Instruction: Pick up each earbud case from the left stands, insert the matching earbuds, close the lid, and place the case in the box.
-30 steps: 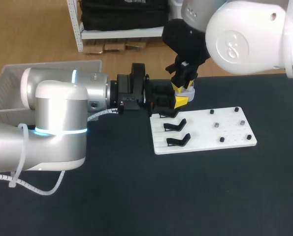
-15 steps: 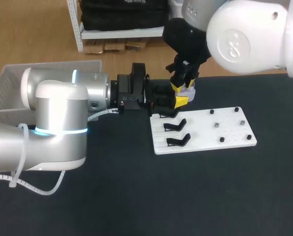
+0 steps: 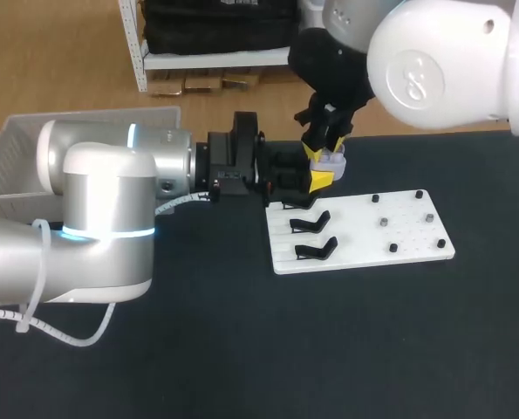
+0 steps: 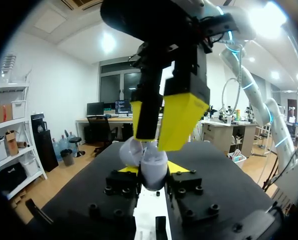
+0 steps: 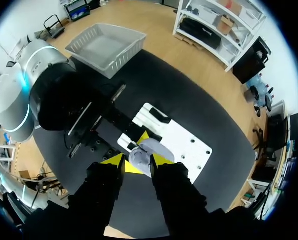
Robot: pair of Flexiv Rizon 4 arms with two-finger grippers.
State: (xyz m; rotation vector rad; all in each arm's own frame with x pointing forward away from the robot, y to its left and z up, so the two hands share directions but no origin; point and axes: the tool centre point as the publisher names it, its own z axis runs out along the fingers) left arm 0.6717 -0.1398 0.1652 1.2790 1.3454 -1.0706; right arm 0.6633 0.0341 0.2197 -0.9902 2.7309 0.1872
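Lavender-white earbud case (image 4: 152, 172) sits clamped between the yellow tips (image 4: 178, 167) of the left gripper (image 4: 154, 169), one tip against each side, so that gripper holds it at a narrow spread. The case is held up off the table, not on a stand. Its lid side faces up. A paler lobe leans off to one side above the body, and I cannot tell whether that is the lid standing open. Its long axis cannot be made out either.

Directly above, the right gripper (image 3: 325, 148) hangs straight down onto the case, crossing the left gripper's line of grip. Whether it grips anything cannot be told.

Under and just beside the left gripper lies the white board (image 3: 355, 236). Three black stands (image 3: 316, 249) are on the end nearest that gripper, and small studs (image 3: 384, 223) are on the end farther ahead.

Past the board's edges the black table (image 3: 242, 367) spreads wide, both ahead of the left gripper and on its board side. The table's far edge runs close behind the right gripper. Well behind the left gripper, alongside its arm, a pale mesh basket (image 3: 15, 140) stands at the table's edge.
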